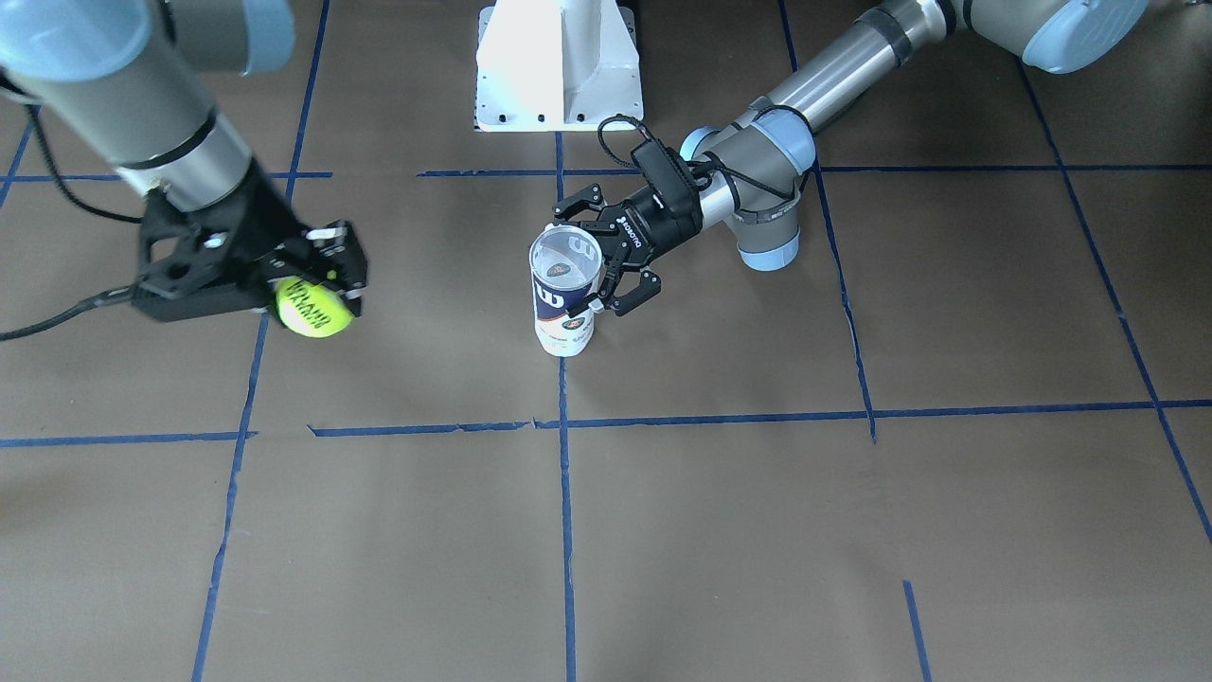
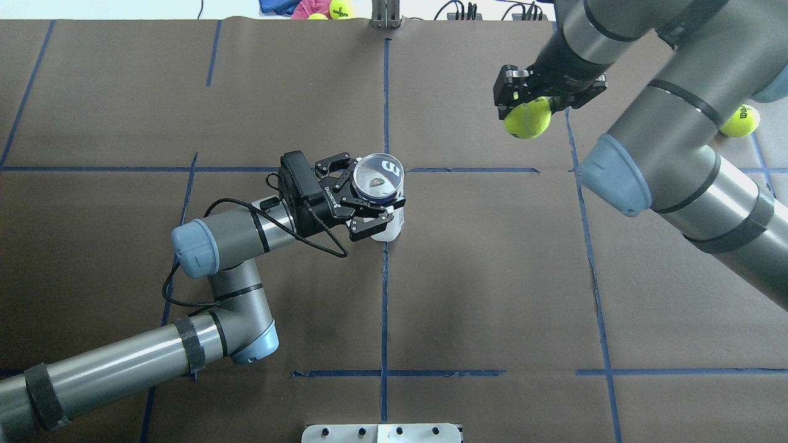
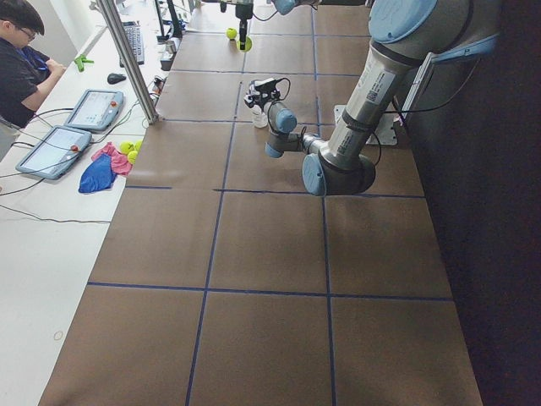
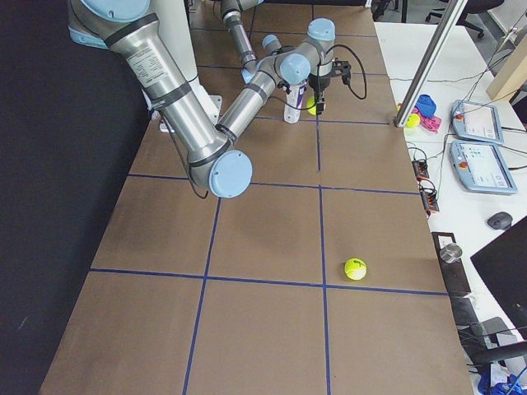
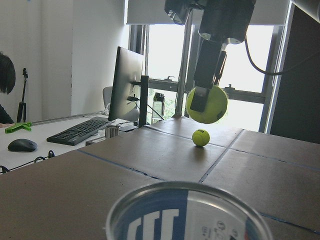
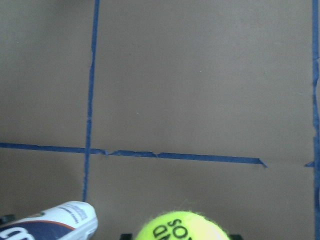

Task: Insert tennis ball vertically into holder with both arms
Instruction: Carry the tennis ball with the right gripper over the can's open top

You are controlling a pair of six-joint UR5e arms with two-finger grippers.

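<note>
The holder (image 1: 564,294), a clear tube with a navy and white Wilson label, stands upright on the table with its mouth open upward (image 2: 380,178). My left gripper (image 1: 585,260) reaches in sideways and grips the holder near its top. My right gripper (image 1: 317,289) points down and is shut on the tennis ball (image 1: 313,306), holding it above the table, well off to the side of the holder (image 2: 527,118). The left wrist view shows the holder's rim (image 5: 185,210) below and the held ball (image 5: 207,104) beyond. The right wrist view shows the ball (image 6: 182,227) and holder (image 6: 55,222).
A second tennis ball (image 2: 740,120) lies on the table on the right arm's side; it also shows in the exterior right view (image 4: 355,268). The white pedestal (image 1: 559,66) stands at the robot's base. More balls and cloths (image 2: 332,8) lie past the far edge. An operator (image 3: 21,51) sits there.
</note>
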